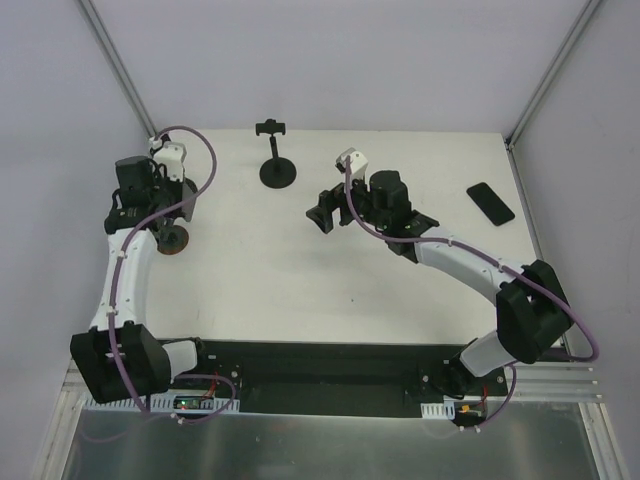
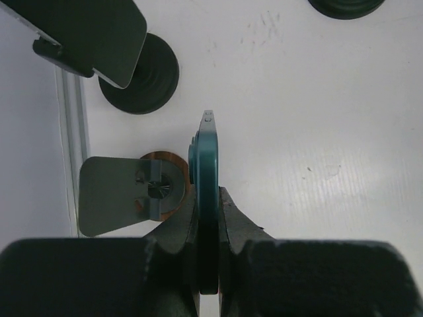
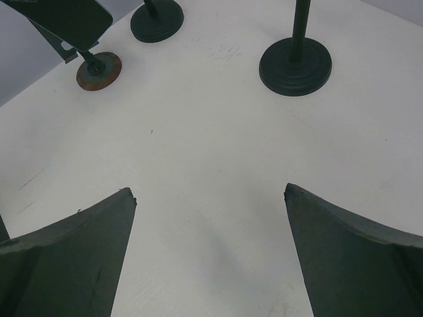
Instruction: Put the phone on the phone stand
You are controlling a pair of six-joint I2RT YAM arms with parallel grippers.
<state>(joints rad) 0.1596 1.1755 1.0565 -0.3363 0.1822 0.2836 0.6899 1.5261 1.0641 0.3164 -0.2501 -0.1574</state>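
My left gripper (image 2: pixel 210 197) is shut on a teal phone (image 2: pixel 210 155), seen edge-on and standing upright between the fingers. It is held just right of a phone stand with a brown round base (image 2: pixel 173 162) and a grey metal plate (image 2: pixel 115 195). In the top view the left gripper (image 1: pixel 160 222) hangs over this stand (image 1: pixel 172 238) at the far left. The stand's brown base also shows in the right wrist view (image 3: pixel 99 70). My right gripper (image 1: pixel 322 215) is open and empty over bare table in the middle, its fingers wide apart (image 3: pixel 210 191).
A black stand with a clamp on top (image 1: pixel 277 165) stands at the back centre; its base (image 3: pixel 295 66) is ahead of the right gripper. Another black-based stand (image 2: pixel 142 72) carries a dark panel (image 2: pixel 86 33). A black phone (image 1: pixel 490 203) lies flat at the far right.
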